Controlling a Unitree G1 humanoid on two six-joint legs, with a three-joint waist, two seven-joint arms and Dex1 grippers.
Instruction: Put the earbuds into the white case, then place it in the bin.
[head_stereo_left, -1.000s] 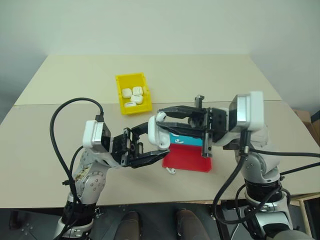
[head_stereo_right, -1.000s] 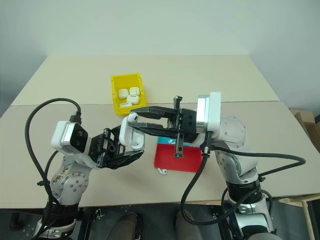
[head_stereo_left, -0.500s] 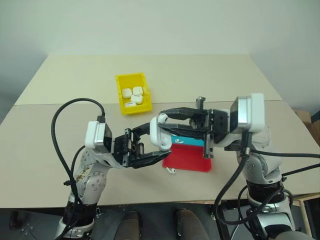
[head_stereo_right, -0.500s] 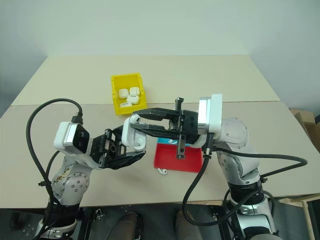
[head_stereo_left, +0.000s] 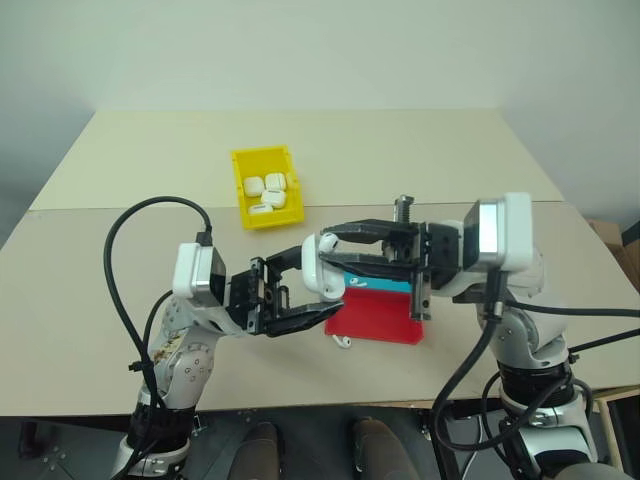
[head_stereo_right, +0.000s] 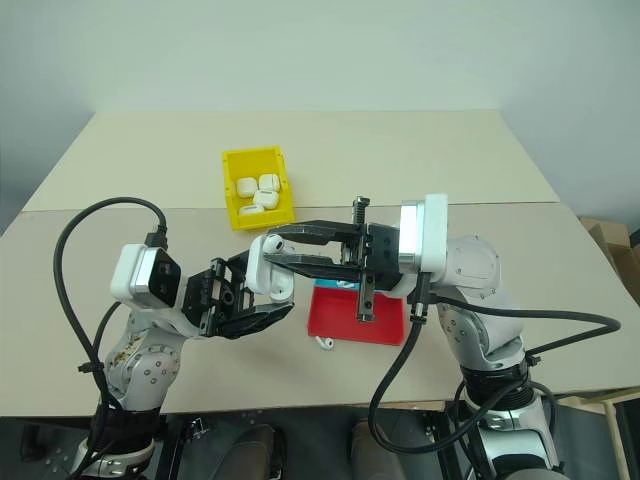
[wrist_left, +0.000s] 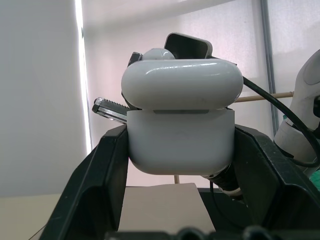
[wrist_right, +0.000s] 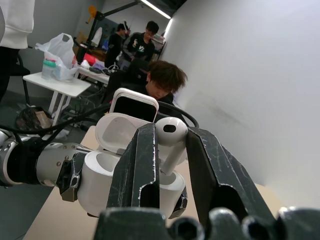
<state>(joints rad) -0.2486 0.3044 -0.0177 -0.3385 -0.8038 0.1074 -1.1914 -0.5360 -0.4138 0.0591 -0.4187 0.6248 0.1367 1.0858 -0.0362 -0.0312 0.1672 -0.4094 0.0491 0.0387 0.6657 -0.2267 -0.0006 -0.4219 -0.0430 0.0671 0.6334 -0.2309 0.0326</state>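
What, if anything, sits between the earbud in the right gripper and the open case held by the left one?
Nothing visible does. The right gripper holds the earbud stem-down right over the white case, whose lid stands open. The left gripper clamps the case's body, leaving its top free.

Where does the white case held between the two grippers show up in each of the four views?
Left eye view: the white case, mid-frame, held by the left gripper.
Right eye view: mid-frame, left of the red tray.
Left wrist view: centre, lid ajar, between the black fingers.
Right wrist view: lower left, lid open, behind the earbud in the right gripper.
Shared landmark: the case's hinged lid.
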